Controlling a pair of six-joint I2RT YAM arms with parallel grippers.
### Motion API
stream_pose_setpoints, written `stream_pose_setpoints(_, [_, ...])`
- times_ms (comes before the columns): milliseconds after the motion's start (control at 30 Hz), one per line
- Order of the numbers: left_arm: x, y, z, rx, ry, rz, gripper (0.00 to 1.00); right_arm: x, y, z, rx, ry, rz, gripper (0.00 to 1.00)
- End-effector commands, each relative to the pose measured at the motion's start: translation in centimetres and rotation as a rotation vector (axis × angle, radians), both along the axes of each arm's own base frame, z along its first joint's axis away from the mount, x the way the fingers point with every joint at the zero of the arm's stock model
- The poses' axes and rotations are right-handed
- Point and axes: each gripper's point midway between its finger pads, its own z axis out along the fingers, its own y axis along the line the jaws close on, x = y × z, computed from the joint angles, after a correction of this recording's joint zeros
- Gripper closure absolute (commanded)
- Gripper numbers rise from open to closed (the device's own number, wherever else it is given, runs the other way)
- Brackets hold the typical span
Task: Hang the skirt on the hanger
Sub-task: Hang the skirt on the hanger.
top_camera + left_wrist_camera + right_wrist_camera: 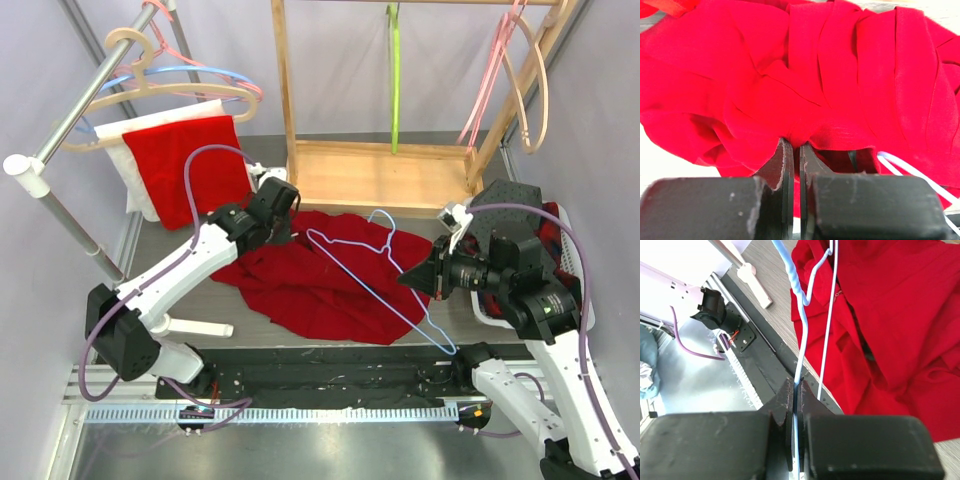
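We show a white basket (483, 312) at the right edge of the table (255, 322), holding dark and red cloth; the right arm crosses over it and hides most of what lies inside. The red skirt (300, 290) lies crumpled on the table in front of the wooden rack (375, 175), not in any container. The left arm reaches diagonally from its base to the skirt's far left edge, where the left gripper (796, 146) is pinched tight on a fold of the red fabric. The right arm is folded, its wrist pointing left, and the right gripper (796, 387) is clamped on the pale blue wire hanger (801, 335), which slants across the skirt's right half with its hook toward the rack.
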Motion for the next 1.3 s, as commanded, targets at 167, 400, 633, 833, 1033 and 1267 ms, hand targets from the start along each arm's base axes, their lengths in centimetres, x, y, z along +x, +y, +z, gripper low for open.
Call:
stream_pose_setpoints(167, [1.3, -0.1, 2.0, -0.02, -0.044, 0.027, 1.0, 0.1, 0.2, 2.0, -0.002, -0.073, 0.025, 0.99])
stream_pose_setpoints(400, [0.3, -0.9, 3.1, -0.074, -0.052, -0.045, 1.0, 1.8, 0.4, -0.2, -0.061, -0.007, -0.01, 0.99])
stream_pose_setpoints(633, [-2.2, -2.8, 4.5, -0.179, -0.053, -0.228, 1.0, 3.9, 1.8, -1.9, -0.137, 0.036, 0.002, 0.99])
stream_pose_setpoints(833, [-5.7, -5.3, 5.3, -0.305, -0.01, -0.446, 1.0, 6.7, 5.1, -0.3, -0.099, -0.083, -0.001, 0.99])
stream_pose_setpoints(1033, [-7.6, -6.3, 5.7, -0.365, -0.004, -0.563, 1.0, 7.6, 9.5, -3.4, -0.121, -0.149, -0.017, 0.99])
stream_pose_setpoints(1267, [-8.6, -7.2, 5.8, -0.405, 0.018, -0.64, 1.0, 7.2, 11.0, -3.6, 0.076, -0.245, -0.095, 0.99])
